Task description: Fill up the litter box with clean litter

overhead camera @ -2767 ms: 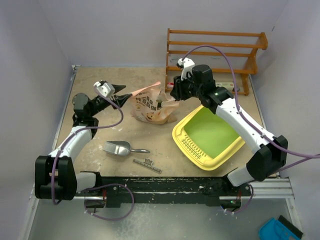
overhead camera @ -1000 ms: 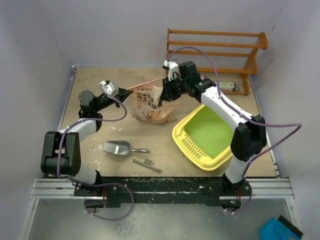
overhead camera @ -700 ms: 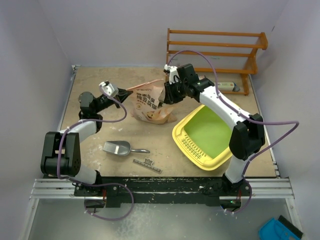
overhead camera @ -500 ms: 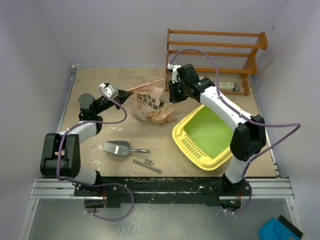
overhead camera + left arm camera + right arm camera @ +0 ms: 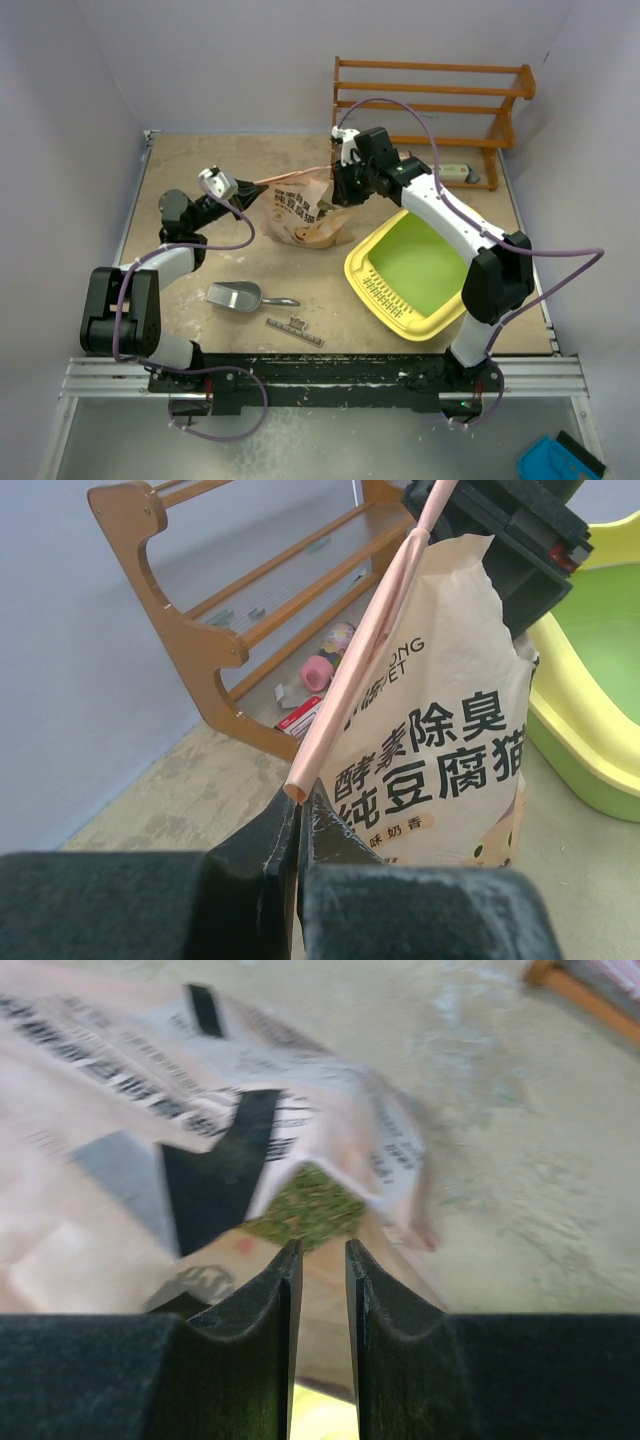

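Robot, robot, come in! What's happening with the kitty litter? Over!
Left gripper shut on pink strip atop bag. Right gripper at its torn mouth, grip unclear. Litter inside bag; litter box bare. Scoop lies left of box, apart.

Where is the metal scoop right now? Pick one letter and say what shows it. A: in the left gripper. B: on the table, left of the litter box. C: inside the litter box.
B: the scoop lies on the table left of the litter box, while the left gripper pinches the pink strip of the bag.
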Controlling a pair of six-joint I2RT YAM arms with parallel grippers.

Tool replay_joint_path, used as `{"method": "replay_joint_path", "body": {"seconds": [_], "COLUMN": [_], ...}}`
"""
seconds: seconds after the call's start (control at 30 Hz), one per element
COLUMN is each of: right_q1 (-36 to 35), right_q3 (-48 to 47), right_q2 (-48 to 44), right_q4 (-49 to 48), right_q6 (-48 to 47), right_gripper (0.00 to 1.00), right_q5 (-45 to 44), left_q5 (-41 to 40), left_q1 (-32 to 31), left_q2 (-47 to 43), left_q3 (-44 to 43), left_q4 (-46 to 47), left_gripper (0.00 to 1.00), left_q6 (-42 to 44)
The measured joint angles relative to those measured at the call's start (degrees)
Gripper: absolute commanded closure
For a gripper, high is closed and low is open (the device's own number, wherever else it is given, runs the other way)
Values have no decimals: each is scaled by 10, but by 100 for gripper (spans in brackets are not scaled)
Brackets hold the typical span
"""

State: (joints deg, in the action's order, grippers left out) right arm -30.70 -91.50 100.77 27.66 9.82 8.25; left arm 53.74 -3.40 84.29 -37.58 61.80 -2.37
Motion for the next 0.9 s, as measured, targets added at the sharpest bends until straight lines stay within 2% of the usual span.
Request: {"method": "replay_joint_path", "body": {"seconds": [0.13,0.23,0.43,0.7,0.9], "right_q1": [-10,-24,-33,-33,-35], "right_q3": [-5,-23,-68,-74,-39], "right_q2": [0,3,16,14,-45], "right_q4": [31,79,161,184,147], "right_q6": [-12,-27,-58,-69,-54], "right_gripper": [73,73,73,69,63], "right_q5": [80,108,138,147,106], "left_q5": [0,0,1,4,-12], "left_q1": [-1,-1,-2,-5,-5], "left_q2": [0,0,0,0,-5], "left_q3": [0,0,0,0,0], "left_q4": [2,3,4,7,8], "left_gripper": [100,100,100,100,70], "left_q6": [0,0,-2,-7,-15]}}
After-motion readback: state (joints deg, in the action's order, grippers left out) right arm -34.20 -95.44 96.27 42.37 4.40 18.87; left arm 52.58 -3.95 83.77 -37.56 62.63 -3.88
